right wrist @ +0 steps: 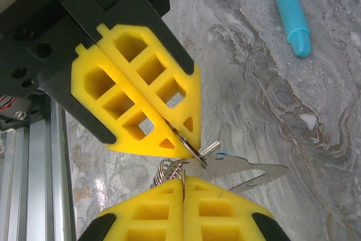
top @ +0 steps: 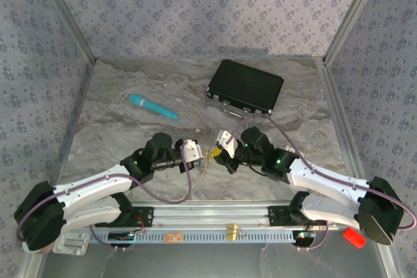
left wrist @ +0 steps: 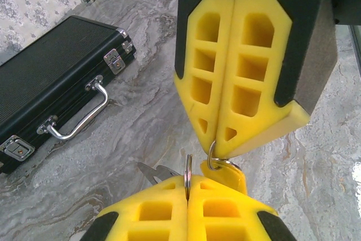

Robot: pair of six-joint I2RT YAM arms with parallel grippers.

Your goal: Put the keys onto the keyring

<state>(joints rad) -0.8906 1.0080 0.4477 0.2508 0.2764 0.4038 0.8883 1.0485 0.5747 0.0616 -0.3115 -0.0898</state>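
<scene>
— The left gripper (left wrist: 188, 189)?
— Yellow jaws pressed together on a thin silvery metal keyring (left wrist: 188, 169), edge-on between the tips.
— And the right gripper (right wrist: 183, 184)?
— Tip to tip with it, jaws pinching what looks like a silvery wire loop (right wrist: 167, 169); flat silvery keys (right wrist: 248, 170) jut just beside those jaws.

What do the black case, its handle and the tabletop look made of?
Black case: matte ribbed panels, shiny metal corner caps; likely plastic or aluminium skin.
Handle: polished chrome-look metal, bright reflections.
Tabletop: grey veined stone look, slight sheen; could be marble or printed laminate.
</scene>
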